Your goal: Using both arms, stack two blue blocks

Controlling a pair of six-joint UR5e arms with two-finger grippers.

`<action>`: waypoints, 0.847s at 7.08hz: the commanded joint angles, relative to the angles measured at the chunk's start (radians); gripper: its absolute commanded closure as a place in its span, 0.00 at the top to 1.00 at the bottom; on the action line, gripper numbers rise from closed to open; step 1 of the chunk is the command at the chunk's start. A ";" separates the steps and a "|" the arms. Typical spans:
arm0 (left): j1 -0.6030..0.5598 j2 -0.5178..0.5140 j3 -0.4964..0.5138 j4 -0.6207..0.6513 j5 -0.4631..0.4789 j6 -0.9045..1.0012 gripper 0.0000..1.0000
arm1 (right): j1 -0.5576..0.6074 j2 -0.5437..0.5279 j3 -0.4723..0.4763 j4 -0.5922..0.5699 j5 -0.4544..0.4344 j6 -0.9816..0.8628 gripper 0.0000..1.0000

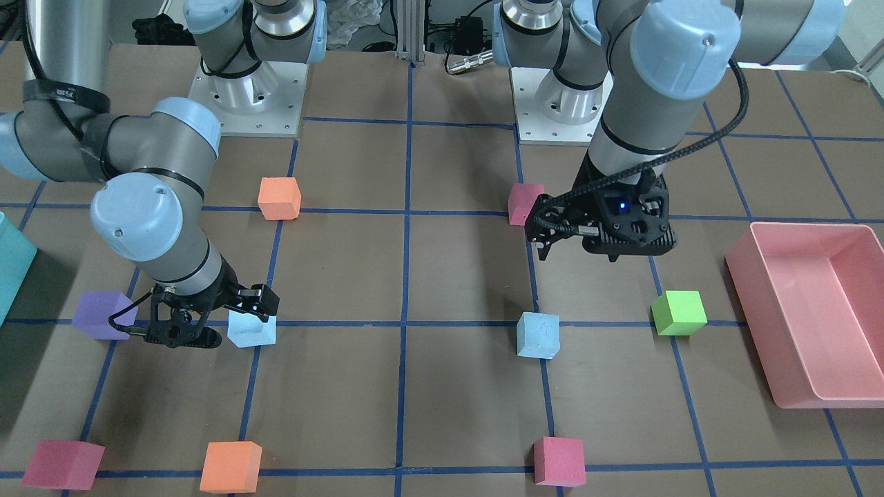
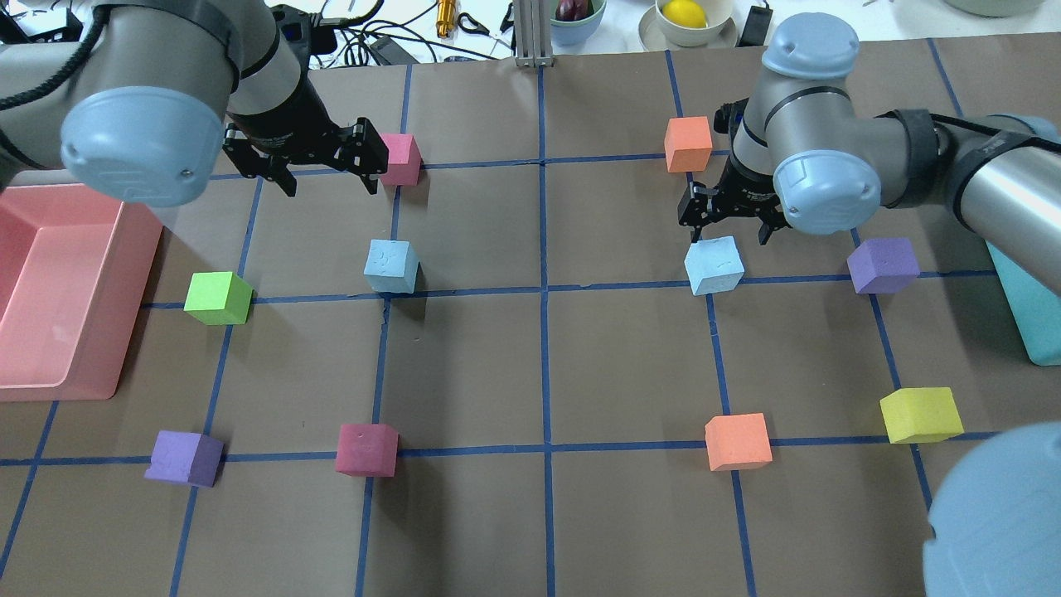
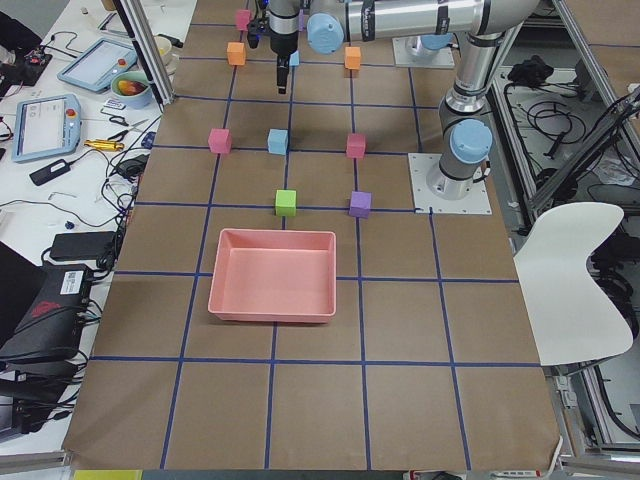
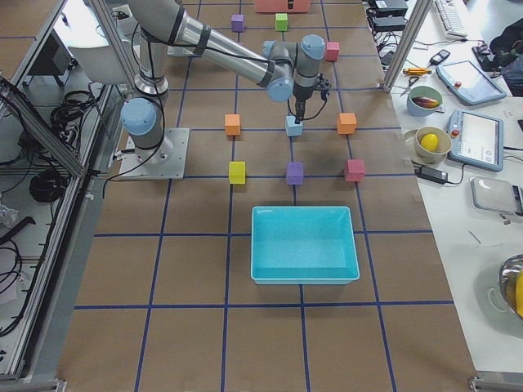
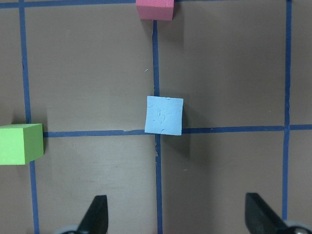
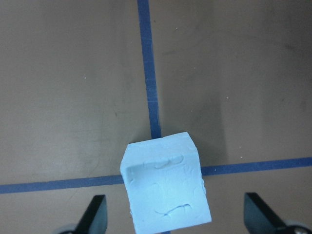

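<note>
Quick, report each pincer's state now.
Left pincer: open, holding nothing.
Right pincer: open, holding nothing; a pale sky-blue foam cube sits ungripped just below it.

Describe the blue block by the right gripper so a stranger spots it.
Start at the teal bin on the robot's far right. Along the tape line from the purple cube near it sits the pale blue block, the only cube beneath the right gripper.
</note>
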 commanded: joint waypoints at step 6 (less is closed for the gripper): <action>0.001 -0.279 -0.126 0.317 0.013 0.010 1.00 | 0.002 0.064 0.050 -0.059 0.004 -0.012 0.27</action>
